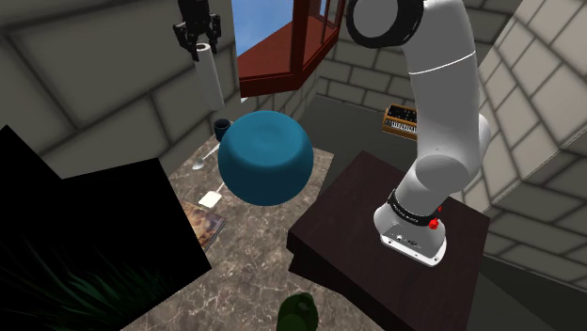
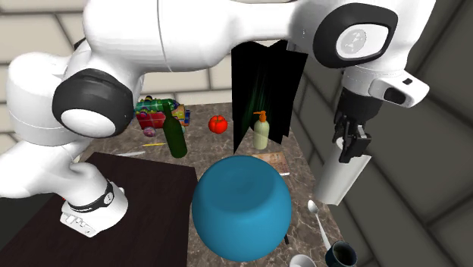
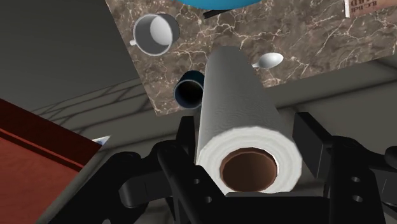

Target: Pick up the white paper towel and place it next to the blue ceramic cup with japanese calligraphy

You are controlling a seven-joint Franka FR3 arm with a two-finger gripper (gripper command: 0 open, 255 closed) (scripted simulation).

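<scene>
A marbled desk (image 1: pixel 254 244) fills the shoulder view's centre, carrying a big blue bowl (image 1: pixel 265 156). At upper left, the white paper towel roll (image 1: pixel 209 73) hangs upright in the air, clamped by the black tool (image 1: pixel 200 39). The small dark blue cup (image 1: pixel 222 129) sits almost straight below, left of the bowl.

Finely textured matt white paper on the paper towel roll (image 3: pixel 236 108), brown core inside; veined brown marble across the counter (image 3: pixel 305 38); smooth, softly shiny blue on the bowl (image 2: pixel 241 208).
</scene>
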